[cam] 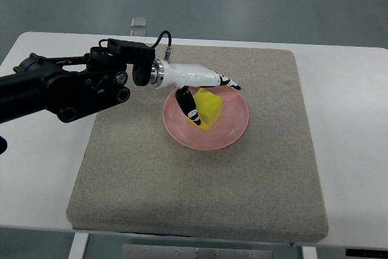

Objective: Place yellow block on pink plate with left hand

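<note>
Nearest me, the beige mat (pixel 200 198) is lying bare on the white counter (pixel 348 144). At the frame's center, the yellow block (pixel 208 108) is sitting inside the pink plate (pixel 233 131). My left hand (pixel 203 92) is bracketing it, thumb and fingers loosely around the block; I'm judging that pulling away carelessly could drag it off the plate.

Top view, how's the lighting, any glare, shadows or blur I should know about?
Top view: even, soft overhead light and only faint shadows; the yellow block on the pink plate reads sharp; mild glare on the left hand's white shell; its black arm loses detail; the table's edges bow slightly.
</note>
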`<state>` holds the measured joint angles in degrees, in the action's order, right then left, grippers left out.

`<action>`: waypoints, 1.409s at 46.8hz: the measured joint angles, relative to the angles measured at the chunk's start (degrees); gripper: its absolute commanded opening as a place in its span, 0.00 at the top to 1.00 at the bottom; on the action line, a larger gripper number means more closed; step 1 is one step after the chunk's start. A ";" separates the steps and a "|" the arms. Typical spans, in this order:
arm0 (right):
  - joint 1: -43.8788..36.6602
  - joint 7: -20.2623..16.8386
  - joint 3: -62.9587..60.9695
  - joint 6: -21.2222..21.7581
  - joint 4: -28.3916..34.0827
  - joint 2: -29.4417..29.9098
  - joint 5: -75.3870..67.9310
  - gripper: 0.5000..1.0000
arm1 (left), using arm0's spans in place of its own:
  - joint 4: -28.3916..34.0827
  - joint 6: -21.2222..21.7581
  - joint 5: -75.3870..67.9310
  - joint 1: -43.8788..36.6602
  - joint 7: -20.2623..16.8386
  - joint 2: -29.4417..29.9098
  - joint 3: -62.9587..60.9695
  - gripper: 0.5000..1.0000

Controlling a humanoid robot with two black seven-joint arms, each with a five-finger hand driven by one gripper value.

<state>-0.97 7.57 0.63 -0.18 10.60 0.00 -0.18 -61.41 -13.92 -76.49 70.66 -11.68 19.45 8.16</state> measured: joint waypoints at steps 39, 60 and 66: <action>-0.01 -0.01 -0.01 0.00 0.01 0.00 0.00 0.15 | 10.55 -3.65 64.97 -8.19 1.86 8.52 14.04 0.01; -0.01 -0.01 -0.01 0.00 -0.02 0.00 0.00 0.15 | 12.79 -5.23 93.63 -14.61 8.81 8.37 15.54 0.01; -0.01 -0.01 -0.02 0.00 0.01 0.00 0.00 0.15 | 12.74 -4.52 95.62 -16.97 9.55 8.41 18.19 0.01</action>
<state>-0.98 7.56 0.61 -0.17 10.61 0.00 -0.18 -48.67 -18.44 19.13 53.69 -2.13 27.86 26.35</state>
